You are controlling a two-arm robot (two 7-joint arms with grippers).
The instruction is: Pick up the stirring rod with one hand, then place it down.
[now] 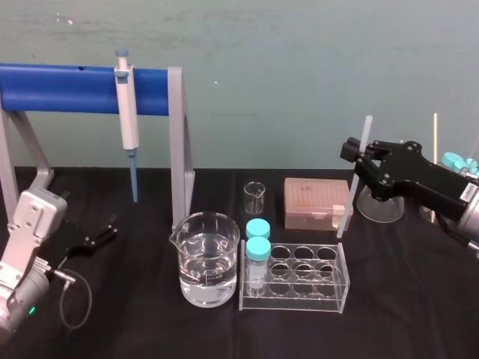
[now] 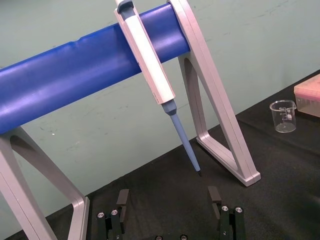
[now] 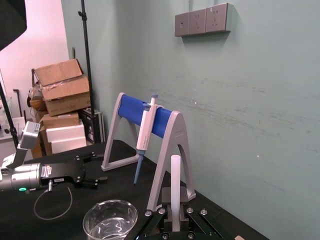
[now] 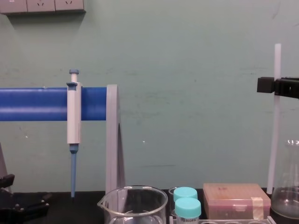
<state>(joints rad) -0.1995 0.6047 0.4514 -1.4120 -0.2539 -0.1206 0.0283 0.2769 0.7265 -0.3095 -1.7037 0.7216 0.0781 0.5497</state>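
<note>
The stirring rod [image 1: 353,179] is a thin translucent white stick, standing nearly upright in my right gripper [image 1: 359,155], which is shut on its upper part. In the chest view the stirring rod [image 4: 275,135] rises past the right gripper [image 4: 276,86], and its lower end comes down beside the pink box. I cannot tell whether that end touches the cloth. The right wrist view shows the stirring rod [image 3: 175,182] sticking up from between the jaws. My left gripper [image 1: 107,230] rests low at the left of the table. It is open [image 2: 168,199] with nothing between its fingers.
A large beaker of water [image 1: 208,258] and a clear tube rack [image 1: 329,288] with two blue-capped tubes [image 1: 258,243] stand at the front centre. Behind them are a small beaker [image 1: 254,196], a pink box [image 1: 317,202] and a flask [image 1: 382,203]. A pipette [image 1: 127,112] hangs on the blue-barred stand [image 1: 67,88].
</note>
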